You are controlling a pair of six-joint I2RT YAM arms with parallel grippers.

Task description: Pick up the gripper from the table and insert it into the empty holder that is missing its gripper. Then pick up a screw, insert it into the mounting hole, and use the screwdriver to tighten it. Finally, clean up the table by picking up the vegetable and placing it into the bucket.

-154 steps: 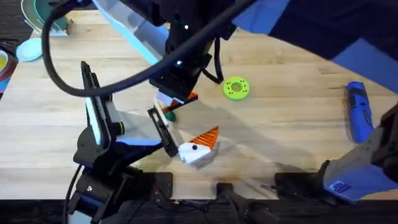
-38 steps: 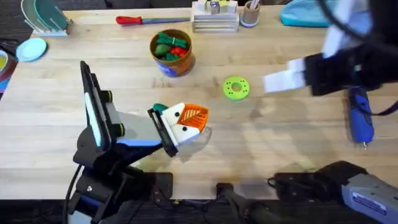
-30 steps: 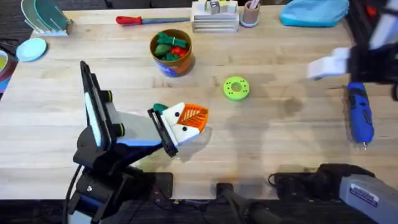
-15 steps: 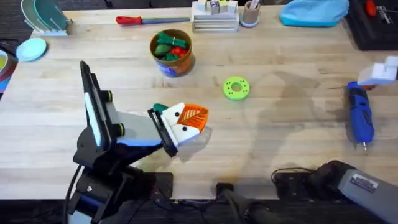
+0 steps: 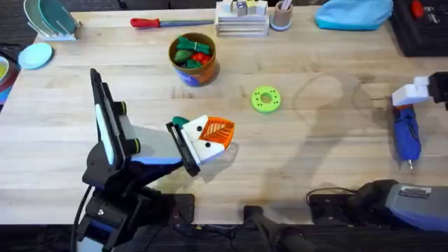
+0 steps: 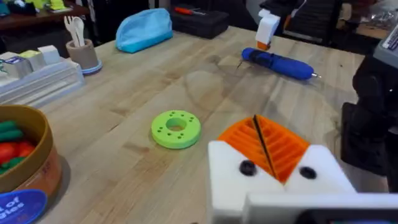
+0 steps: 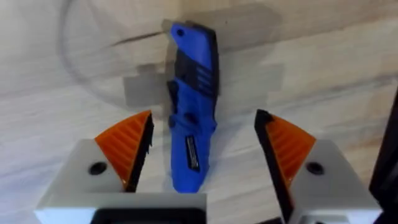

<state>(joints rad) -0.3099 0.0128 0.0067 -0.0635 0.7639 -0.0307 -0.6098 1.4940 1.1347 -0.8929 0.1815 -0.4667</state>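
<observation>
right gripper [image 7: 202, 155] spread wide, straddling blue pen-shaped electric screwdriver [image 7: 191, 109] lying on wooden table [image 5: 315, 154] | left gripper [image 5: 210, 136] closed, 2 orange tips together | risk: off-centre closure rolls screwdriver away

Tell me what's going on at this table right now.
The right hand hangs open over the blue screwdriver lying on the table, one finger on each side of it, not gripping yet. The left arm sits at the holder, which has its orange gripper on. The dark green vegetable lies beside it, not yet in the bucket.
</observation>
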